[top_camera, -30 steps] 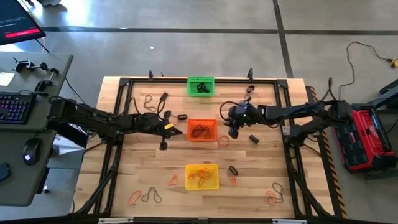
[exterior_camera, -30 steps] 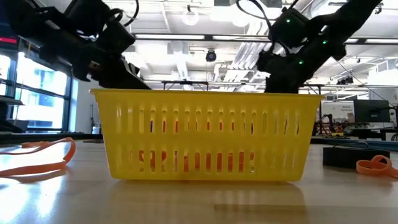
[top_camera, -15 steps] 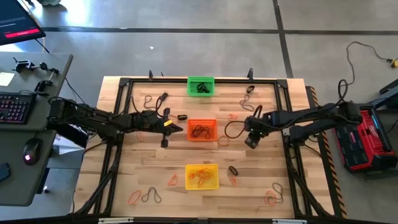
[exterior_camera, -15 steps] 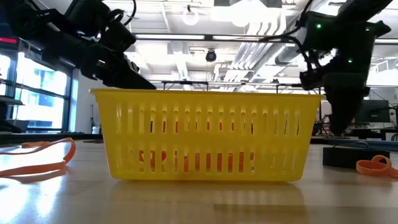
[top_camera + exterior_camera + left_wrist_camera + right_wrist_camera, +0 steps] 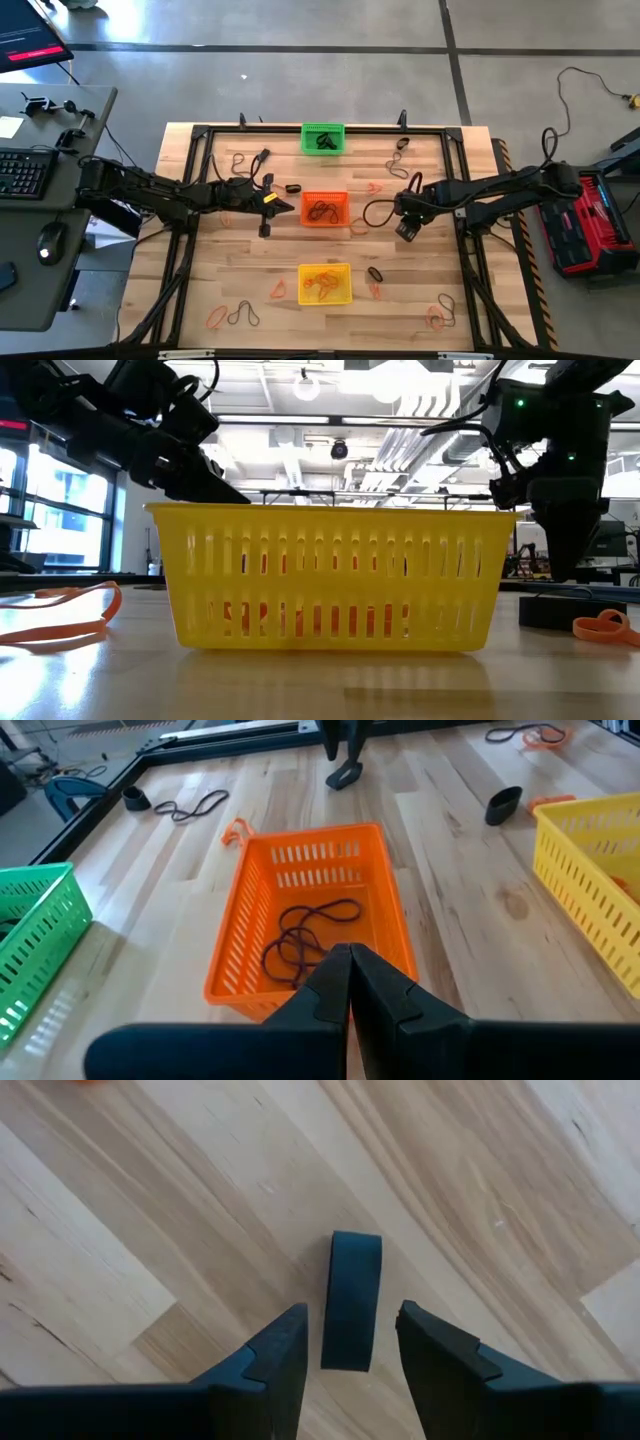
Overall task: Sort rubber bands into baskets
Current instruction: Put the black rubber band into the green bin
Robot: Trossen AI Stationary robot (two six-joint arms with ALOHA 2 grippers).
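A short thick black rubber band (image 5: 350,1300) lies on the bare wood, right of the orange basket (image 5: 324,208). My right gripper (image 5: 352,1355) points straight down over it. It is open, with one finger on each side of the band and a gap showing at both. My left gripper (image 5: 350,958) is shut and holds nothing. It hovers just left of the orange basket, which has thin dark bands (image 5: 300,935) inside. The green basket (image 5: 323,138) stands at the far side. The yellow basket (image 5: 325,283), with orange bands in it, stands at the near side.
Loose bands lie scattered: a thick black one (image 5: 375,273) by the yellow basket, orange ones (image 5: 436,318) at the near right, and a dark loop (image 5: 245,315) at the near left. More lie at the far left (image 5: 240,160) and far right (image 5: 402,143). Black frame rails (image 5: 462,230) border the table.
My right gripper has swung from beside the orange basket toward the table's right and near edges. It has tipped over to point straight down and now stands over the thick black band. My left arm has kept still.
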